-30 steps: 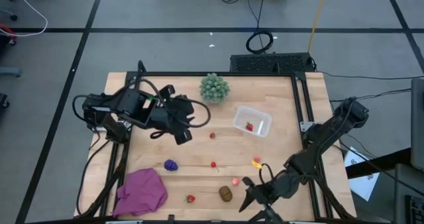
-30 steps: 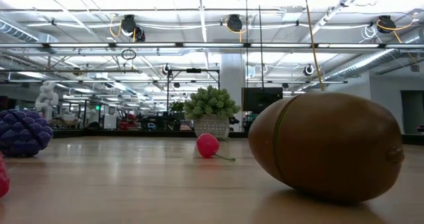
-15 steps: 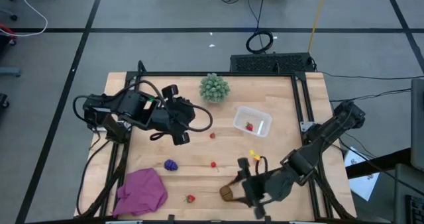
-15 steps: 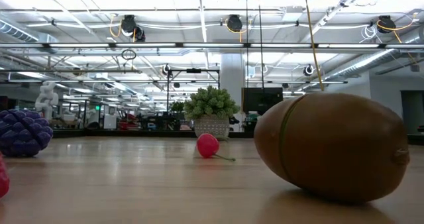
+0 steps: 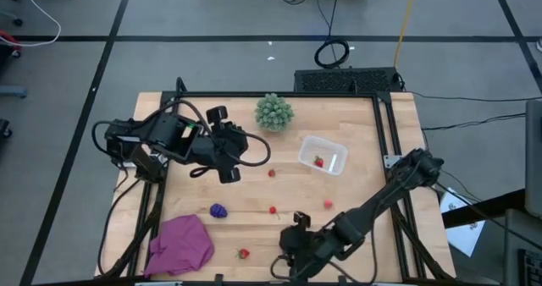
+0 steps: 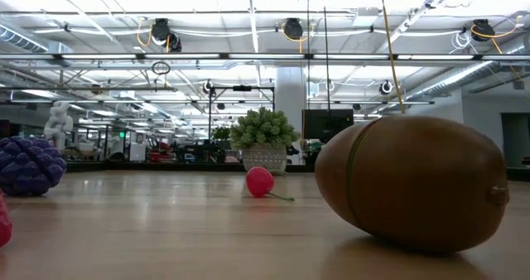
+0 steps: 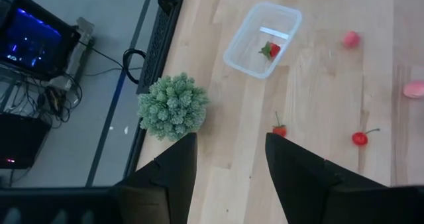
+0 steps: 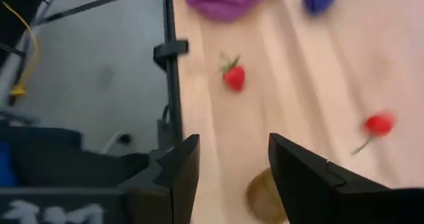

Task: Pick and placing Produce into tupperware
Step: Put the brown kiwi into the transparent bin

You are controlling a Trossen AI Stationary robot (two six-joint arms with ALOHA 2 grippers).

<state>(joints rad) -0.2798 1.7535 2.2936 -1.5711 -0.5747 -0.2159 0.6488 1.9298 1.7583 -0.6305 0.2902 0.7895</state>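
Hovering low at the near edge of the wooden table [image 5: 364, 134], the right hand [image 5: 290, 248] had its two dark fingers [image 8: 180, 159] parted and gripped nothing. Brown kiwi-like oval toy [image 8: 265, 196] showed in the gap just beyond them; in the low view it lay on its side on the table, no finger touching it. Small red strawberry toy [image 5: 243, 253] sat near the same edge, just beside the crumpled magenta cloth [image 5: 180, 244]. Further in: dark purple grape-like cluster [image 5: 218, 210], red cherry with stem [image 5: 273, 209], small pink piece [image 5: 327, 204], all apart from each other. Another small red berry [image 5: 272, 173] lay mid-table. Left hand [image 5: 229, 173] hung above the table's left-middle, fingers apart, empty. Clear rounded rectangular plastic tupperware [image 5: 334, 147] stood towards the far right, lid off, one red strawberry piece [image 5: 318, 162] inside. Green spiky ball [image 5: 274, 112] sat farthest back, near the far edge.
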